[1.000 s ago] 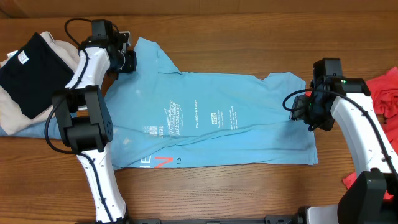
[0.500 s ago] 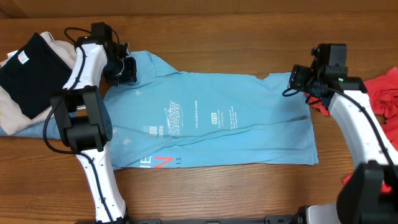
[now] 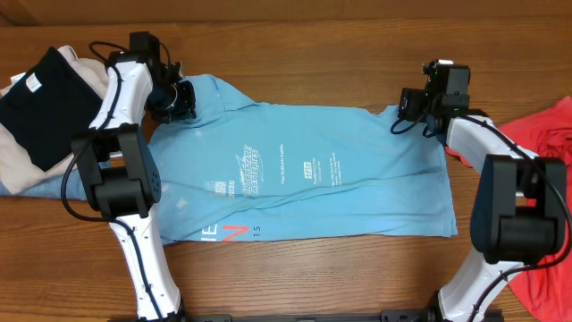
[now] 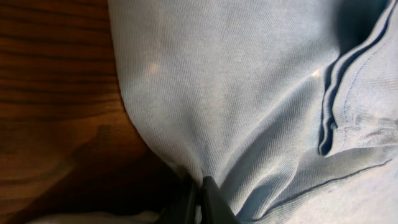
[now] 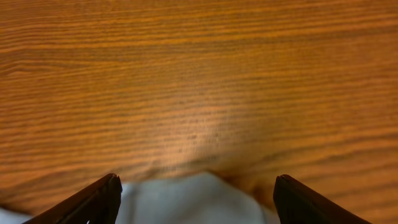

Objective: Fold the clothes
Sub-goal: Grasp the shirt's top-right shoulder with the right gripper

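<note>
I see my left end effector (image 4: 200,194) pinching the blue T-shirt (image 3: 304,179) near its edge. My right end effector (image 5: 196,190) is spread over the shirt's corner on the worktop (image 5: 199,74).

The coral-red T-shirt (image 3: 556,134) at the surface's (image 3: 357,36) right edge runs out of view; lettering (image 3: 259,166) on the sky-blue T-shirt (image 3: 366,201) is too small to read.

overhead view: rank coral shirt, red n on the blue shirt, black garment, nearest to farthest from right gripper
From the right gripper:
1. coral shirt, at the right edge.
2. red N, low on the blue shirt.
3. black garment, far left.
</note>
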